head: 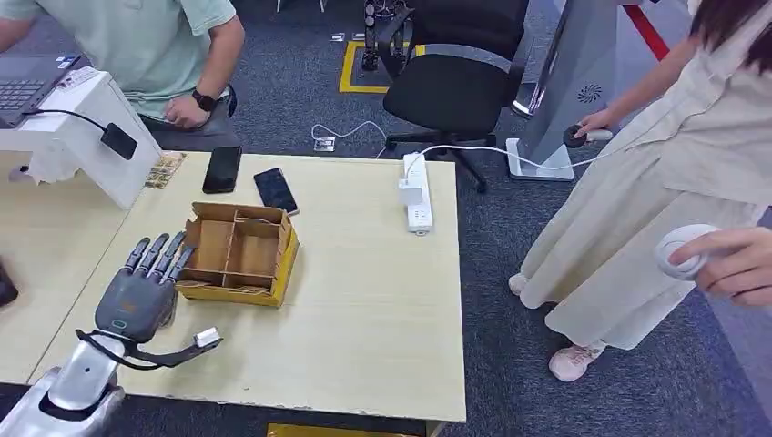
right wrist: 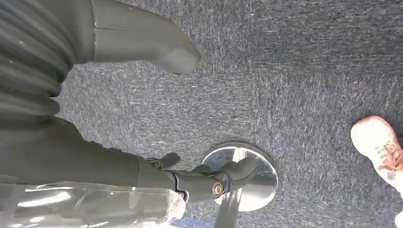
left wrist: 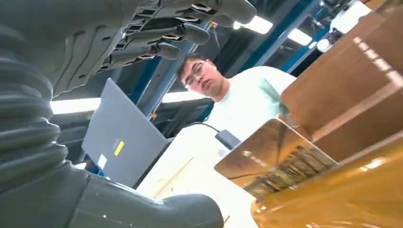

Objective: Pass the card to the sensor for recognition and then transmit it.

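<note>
the left hand (head: 138,296), fingers apart and empty, hovers just beside the divided cardboard box (head: 238,252); a card visible at the box's edge.

A light wooden table (head: 364,300) stands on blue-grey carpet (head: 510,382), with a black office chair (head: 455,82) beyond its far right corner. Yellow floor tape (head: 350,68) marks the carpet at the far side, and bright ceiling strip lights (left wrist: 259,24) glow overhead.

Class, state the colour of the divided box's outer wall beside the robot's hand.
Yellow; the box shows best in the head view.
</note>
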